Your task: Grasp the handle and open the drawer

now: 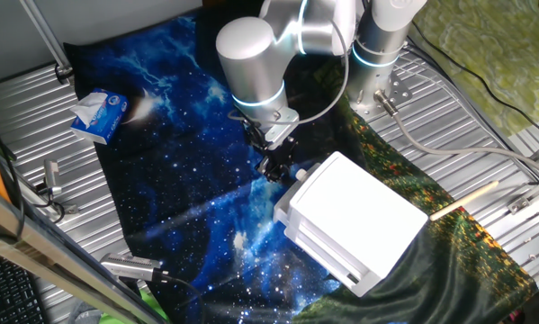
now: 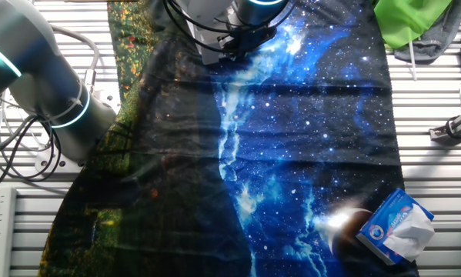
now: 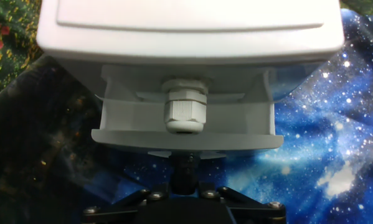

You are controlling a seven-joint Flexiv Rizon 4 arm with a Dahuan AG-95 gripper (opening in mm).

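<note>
The white boxy drawer unit (image 1: pixel 363 216) lies on the starry cloth, and its top fills the upper part of the hand view (image 3: pixel 186 25). One drawer (image 3: pixel 186 138) stands slid partly out toward the hand, its inside walls showing. The handle (image 3: pixel 185 111) is a small white ribbed knob set through the drawer's front. Its inner part shows, and its outer end is clear of my dark fingers. My gripper (image 3: pixel 185 165) is at the drawer's front edge with the fingers drawn together short of the handle. In one fixed view the gripper (image 1: pixel 276 171) is just off the unit's left face.
A blue tissue pack (image 1: pixel 98 115) lies at the cloth's far left; it also shows in the other fixed view (image 2: pixel 395 227). A wooden stick (image 1: pixel 462 200) lies right of the unit. A green cloth (image 2: pixel 411 19) sits at one corner. Ribbed metal table (image 1: pixel 35 126) surrounds the cloth.
</note>
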